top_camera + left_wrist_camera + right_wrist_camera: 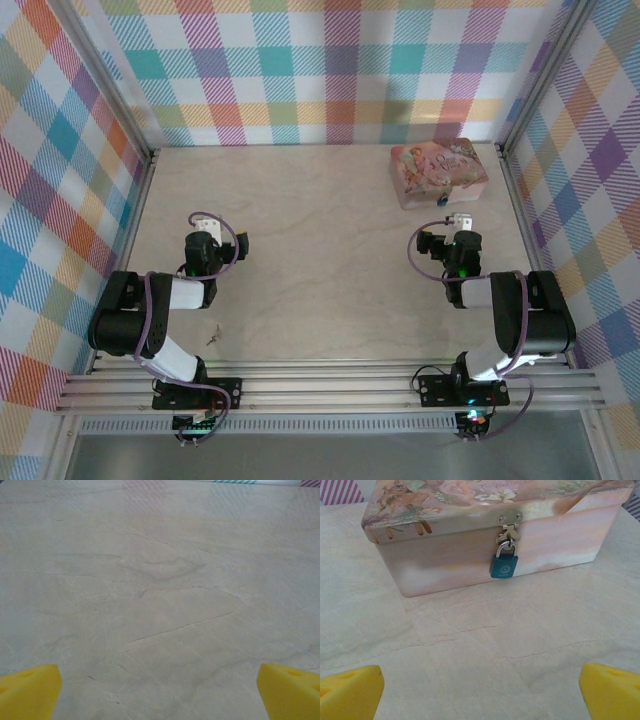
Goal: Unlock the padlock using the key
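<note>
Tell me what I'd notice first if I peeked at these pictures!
The pink tin box with pictures on its lid jumps out, sitting at the far right of the table. A little teal padlock hangs from the clasp on its front, straight ahead of the open right gripper. All around stand bright checked walls in many colours.

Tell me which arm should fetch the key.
Left, probably. The small dark key lies on the table beside the left arm's base, far from the right arm. The right hand, open, faces the padlock on the box.
</note>
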You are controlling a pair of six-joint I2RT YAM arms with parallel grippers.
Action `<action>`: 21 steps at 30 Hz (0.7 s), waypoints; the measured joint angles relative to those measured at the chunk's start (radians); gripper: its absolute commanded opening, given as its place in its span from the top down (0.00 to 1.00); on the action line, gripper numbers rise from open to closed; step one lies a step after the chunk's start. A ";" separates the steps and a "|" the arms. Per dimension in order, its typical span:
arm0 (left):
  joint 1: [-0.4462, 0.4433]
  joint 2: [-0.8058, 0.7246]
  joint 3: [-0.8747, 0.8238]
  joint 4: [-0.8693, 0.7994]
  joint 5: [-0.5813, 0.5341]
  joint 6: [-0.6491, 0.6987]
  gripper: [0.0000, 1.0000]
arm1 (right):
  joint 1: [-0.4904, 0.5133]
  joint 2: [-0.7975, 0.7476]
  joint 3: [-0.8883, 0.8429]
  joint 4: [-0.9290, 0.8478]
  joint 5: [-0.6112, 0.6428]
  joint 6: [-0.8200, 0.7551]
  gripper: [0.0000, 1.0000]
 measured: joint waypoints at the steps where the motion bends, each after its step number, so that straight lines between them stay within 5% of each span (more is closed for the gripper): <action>1: 0.000 0.000 0.000 0.000 0.000 0.000 0.00 | 0.000 0.000 0.000 0.000 0.000 0.000 0.00; 7: 0.000 0.000 0.000 0.000 0.000 0.000 0.00 | 0.000 -0.001 0.002 -0.005 0.000 0.000 0.00; 12: 0.000 0.000 0.002 -0.014 0.001 0.000 0.00 | 0.000 -0.059 0.067 -0.172 -0.007 -0.001 0.00; 21: 0.002 -0.106 0.200 -0.395 -0.039 -0.076 0.00 | 0.000 0.018 0.690 -0.828 -0.015 0.095 0.11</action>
